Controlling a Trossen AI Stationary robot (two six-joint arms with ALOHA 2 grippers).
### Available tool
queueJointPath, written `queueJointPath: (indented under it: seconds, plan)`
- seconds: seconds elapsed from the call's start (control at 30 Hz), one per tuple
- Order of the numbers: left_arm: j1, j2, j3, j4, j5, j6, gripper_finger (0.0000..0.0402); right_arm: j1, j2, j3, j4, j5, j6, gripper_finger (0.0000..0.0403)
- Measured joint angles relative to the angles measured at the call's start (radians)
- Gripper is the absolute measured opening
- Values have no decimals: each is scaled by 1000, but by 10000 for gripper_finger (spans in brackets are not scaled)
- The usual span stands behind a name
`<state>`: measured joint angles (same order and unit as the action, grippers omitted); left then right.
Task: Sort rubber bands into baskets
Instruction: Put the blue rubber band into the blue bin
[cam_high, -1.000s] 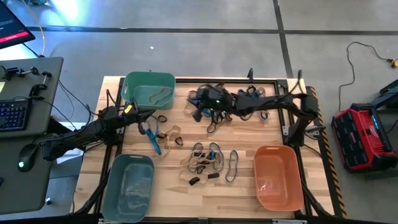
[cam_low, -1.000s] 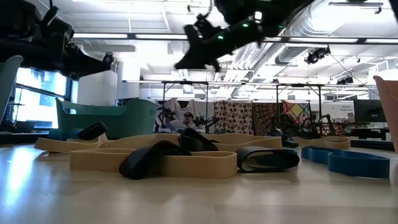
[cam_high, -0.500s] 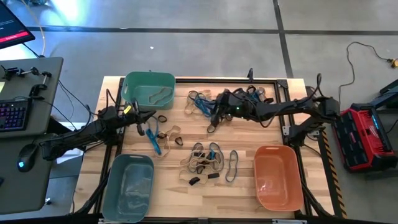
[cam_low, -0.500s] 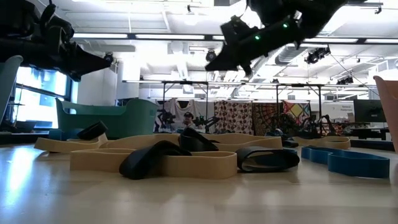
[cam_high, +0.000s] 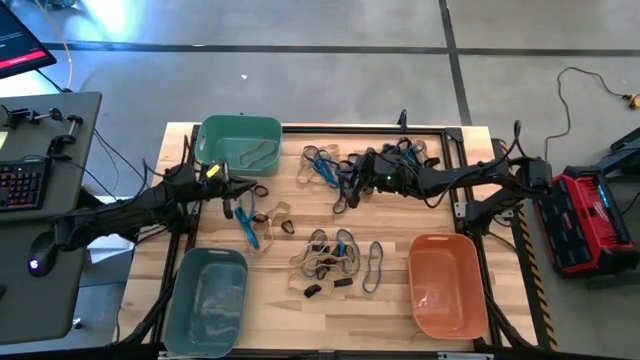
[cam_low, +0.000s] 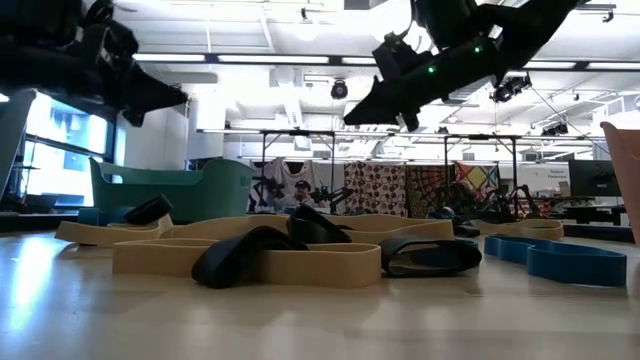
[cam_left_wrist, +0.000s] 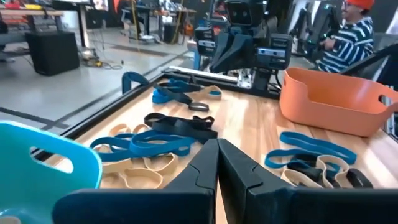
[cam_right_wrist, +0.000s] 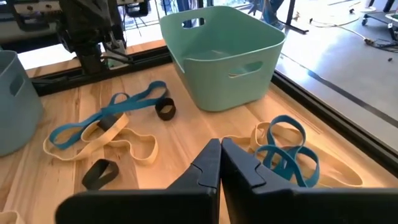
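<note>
Tan, blue and black rubber bands lie flat on the wooden table: a pile near the middle (cam_high: 330, 262), a cluster at the far middle (cam_high: 320, 165), and a long blue one (cam_high: 246, 222) at the left. The teal-green basket (cam_high: 240, 143) stands at the far left, the grey-blue basket (cam_high: 207, 300) at the near left, the orange basket (cam_high: 447, 285) at the near right. My left gripper (cam_high: 235, 188) hovers shut and empty just near of the teal-green basket. My right gripper (cam_high: 350, 182) hovers shut and empty over the far cluster; its wrist view (cam_right_wrist: 219, 142) shows blue bands (cam_right_wrist: 283, 149) below.
A black frame (cam_high: 360, 128) runs along the table's far edge. A desk with a keyboard (cam_high: 20, 185) stands left of the table, and a red case (cam_high: 590, 220) lies on the floor at the right. A person in a striped top (cam_left_wrist: 348, 31) is beyond the table.
My right gripper has drawn back toward the table's right edge, from over the left part of the far cluster to over its middle, staying above the table. The bands and baskets lie as before.
</note>
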<state>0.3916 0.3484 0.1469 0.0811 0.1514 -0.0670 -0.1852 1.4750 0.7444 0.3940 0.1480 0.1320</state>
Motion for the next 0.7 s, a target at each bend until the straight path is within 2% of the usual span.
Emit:
queueJointPath:
  seconds: [0.37, 0.7]
  plan:
    - [0, 442, 249, -3, 26, 147, 0, 0, -65, -1, -53, -120, -83, 0]
    - [-1, 843, 510, -68, 113, 258, 0, 2, -113, -39, -78, -139, -106, 0]
